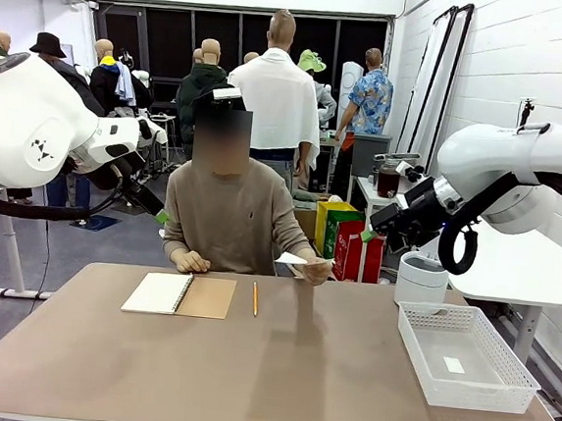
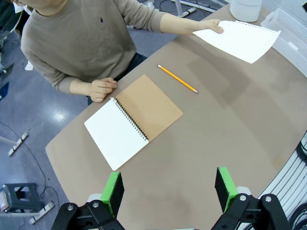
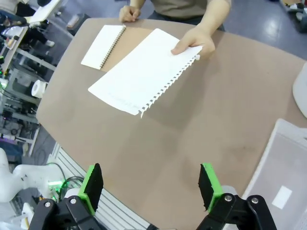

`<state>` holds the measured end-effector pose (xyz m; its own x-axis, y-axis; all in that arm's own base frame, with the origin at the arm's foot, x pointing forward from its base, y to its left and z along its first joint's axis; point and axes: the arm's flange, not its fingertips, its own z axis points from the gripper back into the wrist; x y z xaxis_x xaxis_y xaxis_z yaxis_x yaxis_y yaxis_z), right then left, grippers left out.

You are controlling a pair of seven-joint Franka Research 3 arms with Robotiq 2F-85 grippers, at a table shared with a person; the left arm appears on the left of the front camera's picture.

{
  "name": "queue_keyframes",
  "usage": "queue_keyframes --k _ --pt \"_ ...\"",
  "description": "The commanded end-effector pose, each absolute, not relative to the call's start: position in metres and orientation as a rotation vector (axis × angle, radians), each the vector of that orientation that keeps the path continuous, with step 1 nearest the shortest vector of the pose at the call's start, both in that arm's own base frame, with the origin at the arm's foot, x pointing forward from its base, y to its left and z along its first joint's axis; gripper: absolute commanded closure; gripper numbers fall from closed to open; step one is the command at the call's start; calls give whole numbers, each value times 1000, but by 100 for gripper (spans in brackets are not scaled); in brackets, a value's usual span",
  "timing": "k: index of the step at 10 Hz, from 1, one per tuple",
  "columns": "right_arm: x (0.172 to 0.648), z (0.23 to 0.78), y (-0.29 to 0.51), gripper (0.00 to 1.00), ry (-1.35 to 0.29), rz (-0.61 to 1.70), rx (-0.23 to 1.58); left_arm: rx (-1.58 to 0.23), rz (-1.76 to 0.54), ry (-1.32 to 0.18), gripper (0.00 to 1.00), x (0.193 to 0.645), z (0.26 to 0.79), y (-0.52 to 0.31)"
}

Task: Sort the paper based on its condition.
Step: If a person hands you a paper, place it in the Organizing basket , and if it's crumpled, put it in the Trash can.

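The person's hand (image 3: pixel 189 44) holds one white sheet of paper (image 3: pixel 144 72) flat above the far right part of the table, its torn, perforated edge free. The same paper (image 2: pixel 240 39) appears at the top right of the left wrist view and thin and edge-on in the front view (image 1: pixel 296 260). My left gripper (image 2: pixel 169 188) hangs open high over the table's left side, with nothing between its green pads (image 2: pixel 113 189). My right gripper (image 3: pixel 151 184) is open too, raised above the right part, well short of the sheet.
An open spiral notebook (image 1: pixel 177 294) with a brown cover lies at the far left, a pencil (image 1: pixel 255 298) just right of it. A white mesh basket (image 1: pixel 465 357) stands at the right edge, a white bin (image 1: pixel 421 279) behind it. The person's other fist (image 2: pixel 100 88) rests by the notebook.
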<state>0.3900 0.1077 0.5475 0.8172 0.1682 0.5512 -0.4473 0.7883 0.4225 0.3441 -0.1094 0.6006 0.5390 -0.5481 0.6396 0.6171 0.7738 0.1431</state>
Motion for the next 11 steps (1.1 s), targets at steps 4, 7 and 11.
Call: queue_keyframes --k 4,7,11 --pt "426 511 90 0 -255 16 856 -113 -699 -732 0 345 601 -109" --pt "454 470 83 0 -68 -151 1085 -113 -699 -732 0 345 601 -109" --pt "483 433 93 0 -49 -320 1202 -113 -699 -732 0 345 601 -109"
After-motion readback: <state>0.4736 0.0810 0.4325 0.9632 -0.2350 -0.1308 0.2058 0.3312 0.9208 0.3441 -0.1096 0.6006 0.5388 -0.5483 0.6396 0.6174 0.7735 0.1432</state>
